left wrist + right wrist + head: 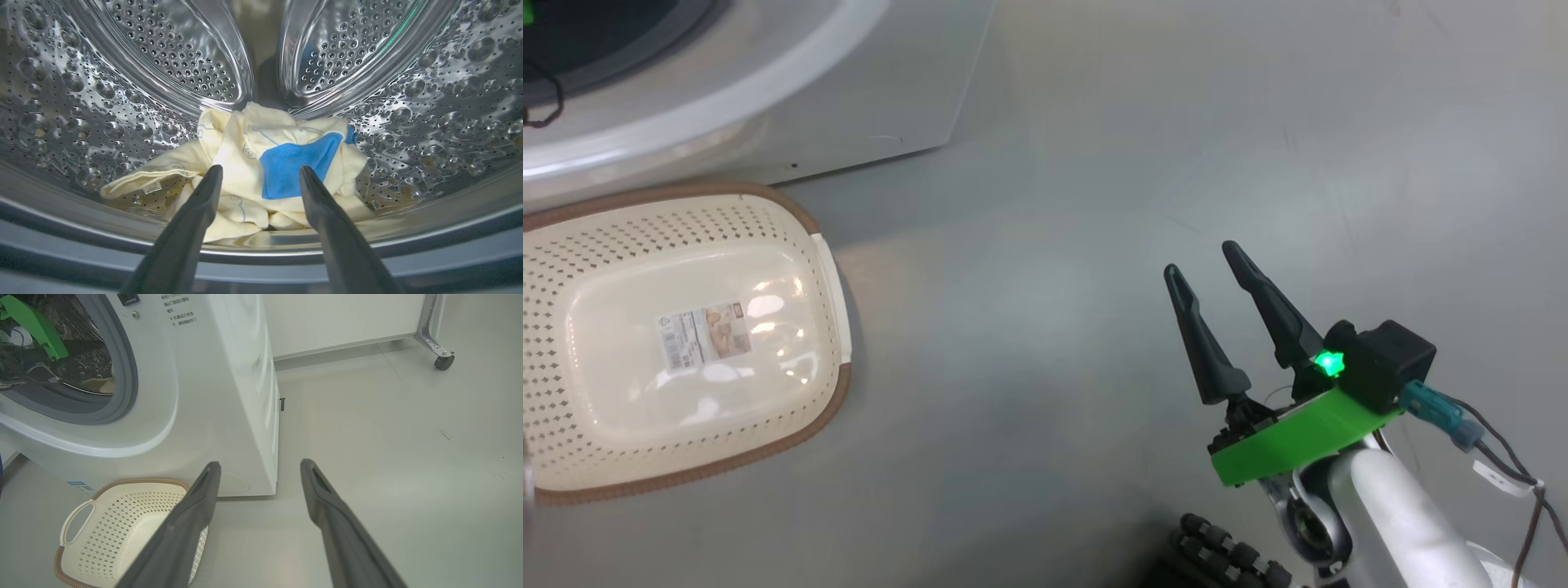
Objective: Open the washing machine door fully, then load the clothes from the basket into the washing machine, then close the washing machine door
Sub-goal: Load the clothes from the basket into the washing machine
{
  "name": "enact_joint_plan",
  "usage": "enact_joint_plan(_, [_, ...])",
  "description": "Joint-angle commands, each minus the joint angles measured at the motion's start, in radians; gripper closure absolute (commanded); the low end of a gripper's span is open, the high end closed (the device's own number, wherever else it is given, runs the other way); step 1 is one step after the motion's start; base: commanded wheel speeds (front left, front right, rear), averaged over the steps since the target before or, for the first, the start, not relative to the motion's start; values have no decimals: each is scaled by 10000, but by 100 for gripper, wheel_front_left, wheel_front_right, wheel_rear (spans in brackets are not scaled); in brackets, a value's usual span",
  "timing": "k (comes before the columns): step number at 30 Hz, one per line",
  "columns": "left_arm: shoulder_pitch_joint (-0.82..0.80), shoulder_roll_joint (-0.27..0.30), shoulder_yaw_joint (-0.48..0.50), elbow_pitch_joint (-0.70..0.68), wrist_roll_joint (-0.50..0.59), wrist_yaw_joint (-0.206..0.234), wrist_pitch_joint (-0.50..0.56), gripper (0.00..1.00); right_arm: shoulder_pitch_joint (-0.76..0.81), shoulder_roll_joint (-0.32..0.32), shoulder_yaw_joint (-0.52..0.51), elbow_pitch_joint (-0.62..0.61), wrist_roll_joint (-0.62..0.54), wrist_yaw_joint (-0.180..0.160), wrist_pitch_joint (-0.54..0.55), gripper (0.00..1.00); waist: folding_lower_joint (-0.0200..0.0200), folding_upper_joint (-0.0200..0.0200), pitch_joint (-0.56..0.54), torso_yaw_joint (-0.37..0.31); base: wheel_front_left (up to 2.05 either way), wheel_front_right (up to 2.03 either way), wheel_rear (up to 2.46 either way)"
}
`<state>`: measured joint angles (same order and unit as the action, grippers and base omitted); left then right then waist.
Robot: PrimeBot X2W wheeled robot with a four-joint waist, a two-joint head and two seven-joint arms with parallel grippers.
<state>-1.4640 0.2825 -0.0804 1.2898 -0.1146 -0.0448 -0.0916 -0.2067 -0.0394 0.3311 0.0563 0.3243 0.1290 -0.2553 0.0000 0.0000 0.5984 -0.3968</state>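
Pale yellow clothes (261, 171) with a blue patch lie at the bottom of the washing machine's metal drum (81, 102). My left gripper (259, 173) is open just in front of them, with nothing between its fingers. The cream basket (629, 245) stands on the floor at the foot of the white washing machine (874, 106), holding nothing but its label. The basket (122, 522) and the washing machine (212, 396), its round mouth uncovered, also appear in the right wrist view. My right gripper (1205, 261) hangs open over the bare floor to the right of the basket. The washing machine door is out of view.
Grey floor (1176, 122) stretches to the right of the machine. A white wall panel (339, 322) and a metal leg on a caster (443, 361) stand at the far right. My left arm's green mount (32, 324) sits in the drum's mouth.
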Motion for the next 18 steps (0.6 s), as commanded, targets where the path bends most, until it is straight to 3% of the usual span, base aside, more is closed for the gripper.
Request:
enact_joint_plan(1, [21, 252, 61, -259, -81, -66, -166, 0, 235, -108, 132, -217, -47, 17, -65, 0, 0, 0, -217, 148, 0, 0, 0])
enact_joint_plan(18, [1550, -522, 225, -252, -840, -409, -1380, 0, 201, -108, -135, -52, -299, 17, -65, 0, 0, 0, -1293, 850, 0, 0, 0])
